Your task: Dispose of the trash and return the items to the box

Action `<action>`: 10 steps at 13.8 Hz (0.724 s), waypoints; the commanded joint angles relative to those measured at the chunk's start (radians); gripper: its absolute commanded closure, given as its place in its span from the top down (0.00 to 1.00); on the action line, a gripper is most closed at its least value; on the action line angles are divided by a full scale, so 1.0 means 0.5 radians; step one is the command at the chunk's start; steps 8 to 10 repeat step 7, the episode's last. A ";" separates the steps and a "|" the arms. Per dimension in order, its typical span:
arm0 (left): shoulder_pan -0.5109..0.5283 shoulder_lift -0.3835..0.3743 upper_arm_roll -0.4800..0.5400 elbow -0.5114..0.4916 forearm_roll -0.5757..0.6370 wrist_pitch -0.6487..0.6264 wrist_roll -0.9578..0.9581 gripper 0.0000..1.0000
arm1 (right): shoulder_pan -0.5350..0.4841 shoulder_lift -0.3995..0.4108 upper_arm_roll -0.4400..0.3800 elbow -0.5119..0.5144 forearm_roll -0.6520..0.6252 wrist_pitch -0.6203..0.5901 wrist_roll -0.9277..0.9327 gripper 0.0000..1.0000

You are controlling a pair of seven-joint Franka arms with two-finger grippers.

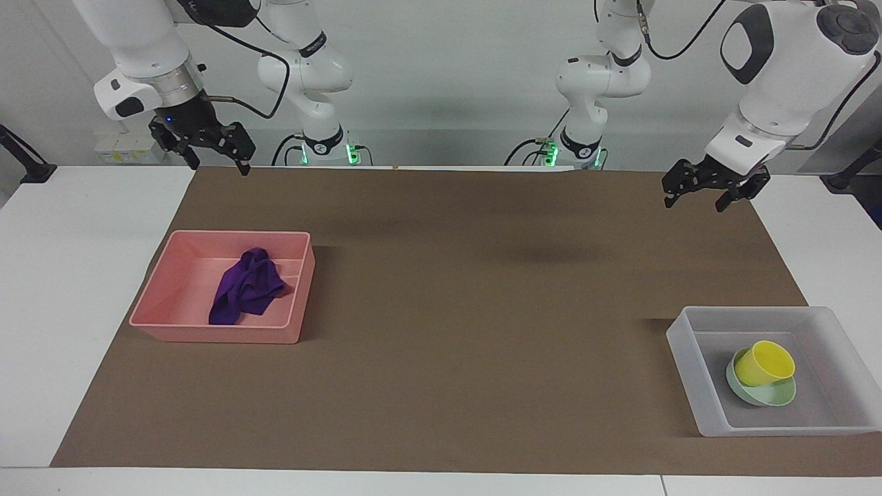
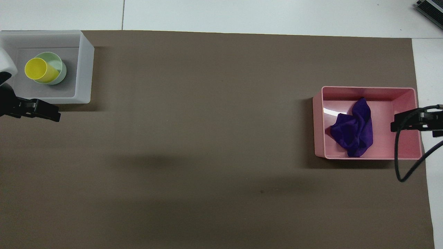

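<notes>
The purple cloth lies crumpled in the pink bin, toward the right arm's end of the table. The yellow cup rests tilted in the mint-green bowl, and both sit inside the translucent box, toward the left arm's end. My left gripper is open and empty, up in the air over the brown mat between the box and the robots. My right gripper is open and empty, raised over the mat's edge nearest the robots. In the overhead view the cloth, cup and bowl also show.
A brown mat covers most of the white table. The pink bin and the box stand at its two ends. A black cable hangs from the right arm beside the pink bin.
</notes>
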 commanded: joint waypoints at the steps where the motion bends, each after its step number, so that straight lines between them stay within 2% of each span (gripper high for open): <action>1: 0.023 -0.079 -0.011 -0.051 0.045 -0.017 -0.032 1.00 | -0.026 -0.051 0.006 -0.052 0.014 -0.009 -0.066 1.00; 10: 0.023 -0.098 -0.011 -0.066 0.045 -0.026 -0.035 1.00 | -0.026 -0.054 0.002 -0.061 0.014 -0.009 -0.070 1.00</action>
